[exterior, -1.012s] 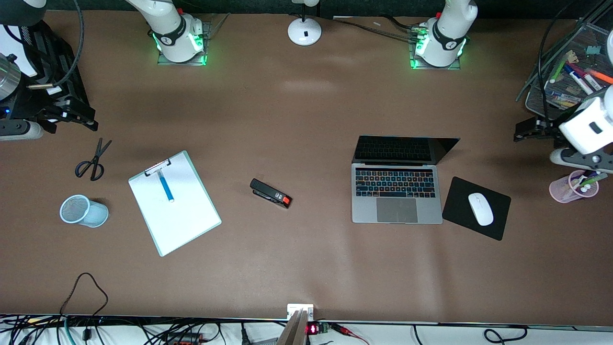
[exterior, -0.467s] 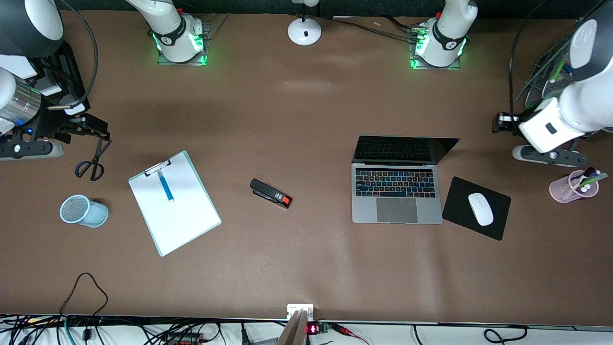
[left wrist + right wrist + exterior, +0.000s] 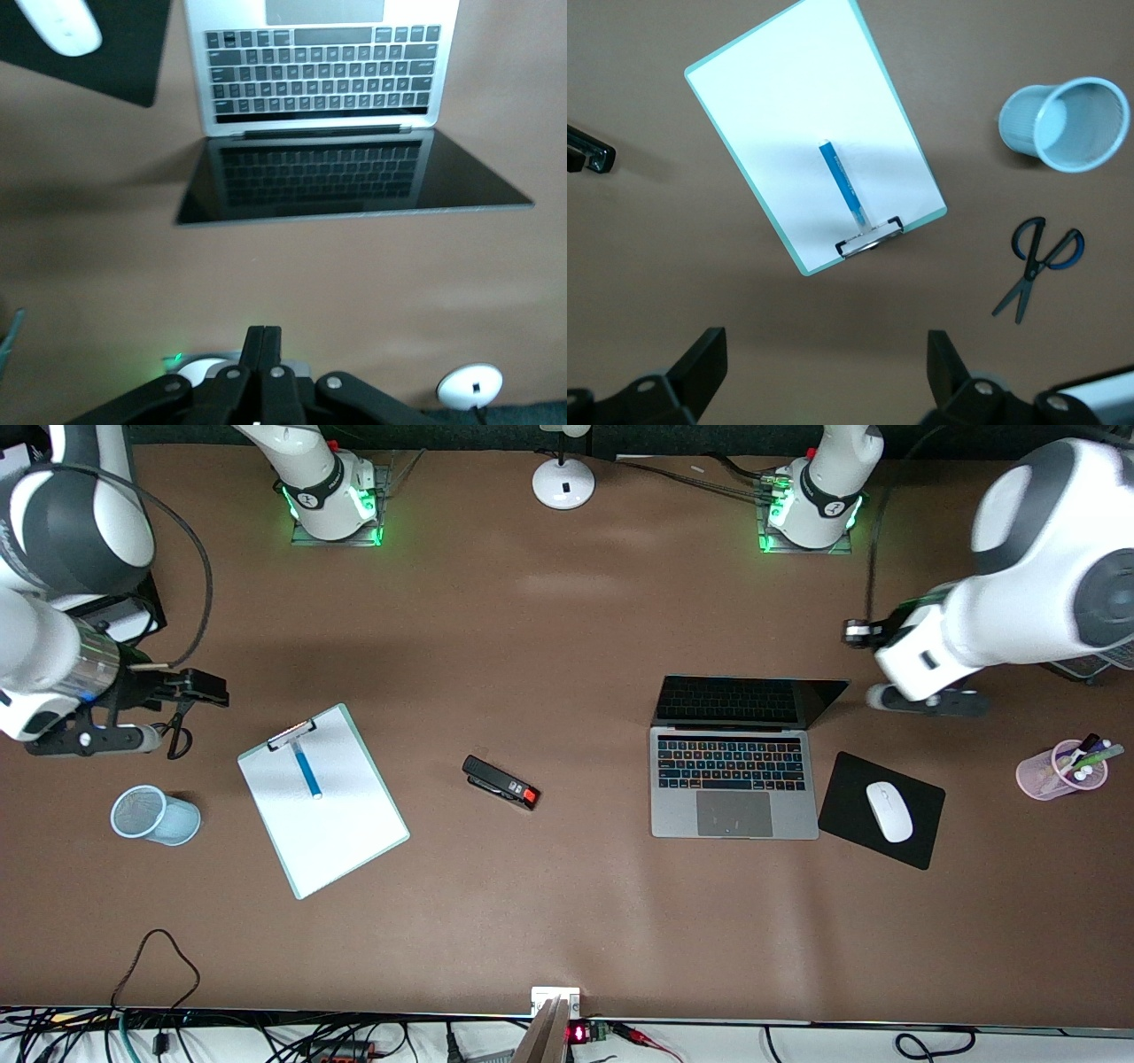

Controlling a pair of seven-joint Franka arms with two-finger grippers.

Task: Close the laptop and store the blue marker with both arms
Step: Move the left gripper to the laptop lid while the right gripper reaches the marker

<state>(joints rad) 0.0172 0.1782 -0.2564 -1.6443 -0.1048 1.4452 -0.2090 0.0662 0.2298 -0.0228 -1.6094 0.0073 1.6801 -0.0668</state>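
The silver-grey laptop (image 3: 733, 784) lies open on the table, its dark screen (image 3: 749, 701) tilted up; it also shows in the left wrist view (image 3: 321, 71). My left gripper (image 3: 855, 633) hangs over bare table beside the screen's corner, toward the left arm's end. Its fingers (image 3: 263, 341) are shut on nothing. The blue marker (image 3: 306, 769) lies on a white clipboard (image 3: 337, 824), below the clip. My right gripper (image 3: 208, 689) hovers open over the scissors, beside the clipboard. The right wrist view shows the marker (image 3: 843, 184) and this open gripper (image 3: 826, 356).
A black stapler (image 3: 500, 782) lies between clipboard and laptop. A black mouse pad (image 3: 846, 797) with a white mouse (image 3: 889, 811) sits beside the laptop. A pink pen cup (image 3: 1059, 772) stands at the left arm's end. A blue mesh cup (image 3: 155, 815) and scissors (image 3: 1036, 261) lie near the clipboard.
The left gripper has shut and swung in from the table's end toward the laptop's screen. The right gripper, still open, has moved in toward the clipboard, over the scissors.
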